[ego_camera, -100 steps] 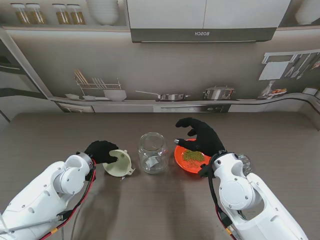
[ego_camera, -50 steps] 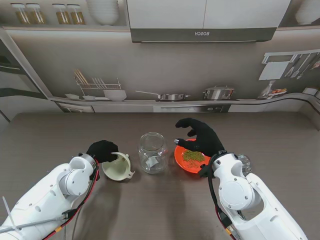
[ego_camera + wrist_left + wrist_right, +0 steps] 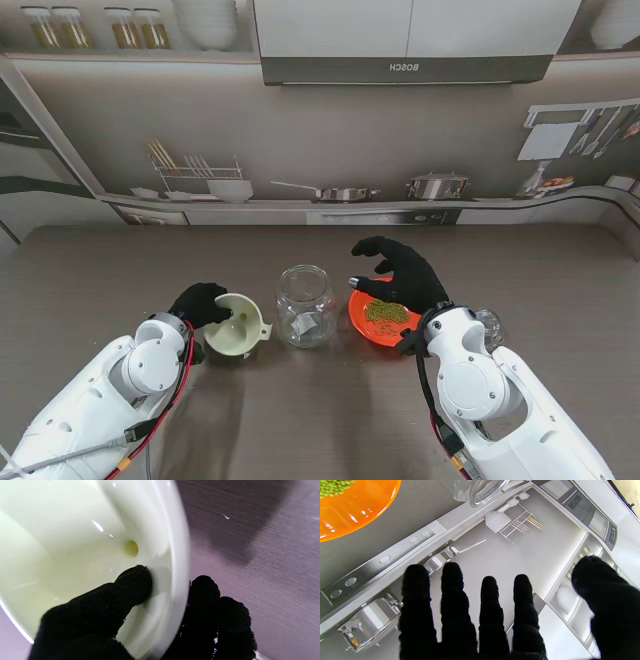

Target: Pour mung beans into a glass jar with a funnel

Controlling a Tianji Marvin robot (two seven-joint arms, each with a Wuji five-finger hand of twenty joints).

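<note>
— What had been changed since a second before?

— The funnel [image 3: 236, 325] had been tilted back toward level, mouth more upward, and shifted a little by the left hand [image 3: 200, 301]; the jar and the dish had been left where they were.

— How was the funnel held, and where?

— It was pinched at its rim: one of the fingers [image 3: 130, 580] was pressed inside the bowl near the outlet hole, the others were curled outside the wall. It was kept left of the glass jar [image 3: 305, 305], close to the surface [image 3: 320, 400] and not yet over the jar's mouth.

— How was it judged to handle?

— As light, stiff, smooth plastic, likely slippery in a glove; the rim pinch seemed the sensible hold, leaving the spout free.

— And the other side?

— The right hand [image 3: 400, 272] was spread wide, nothing held, hovering over the orange dish [image 3: 362, 318] of mung beans [image 3: 386, 312], just right of the jar.
</note>
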